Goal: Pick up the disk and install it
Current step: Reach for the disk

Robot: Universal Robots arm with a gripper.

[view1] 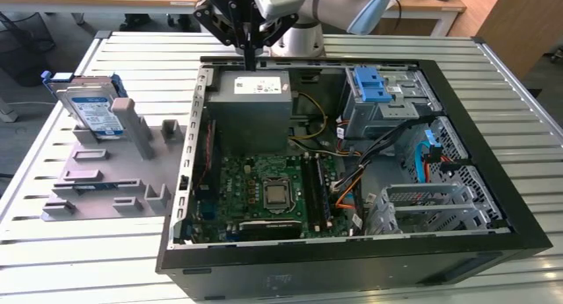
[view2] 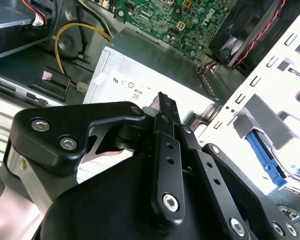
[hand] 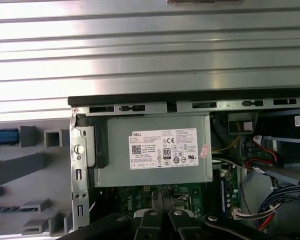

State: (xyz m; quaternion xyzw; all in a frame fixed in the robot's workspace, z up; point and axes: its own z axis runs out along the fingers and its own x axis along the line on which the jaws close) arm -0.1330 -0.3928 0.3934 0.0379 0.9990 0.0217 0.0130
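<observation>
My exterior camera looks steeply down from well back over the whole open computer case (view1: pixel 352 258) on the slatted table (view1: pixel 132 53). Both wrist cameras sit close above the power supply (hand: pixel 155 150), the second peering past the gripper (view2: pixel 161 100). All three views share that power supply.

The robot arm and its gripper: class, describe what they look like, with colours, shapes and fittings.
The arm is a rounded silver-grey tube with a light-blue joint cap. The gripper is matt black, built of angular linked bars that narrow to a slim tip. In the second wrist view, silver screw heads dot its links.
</observation>
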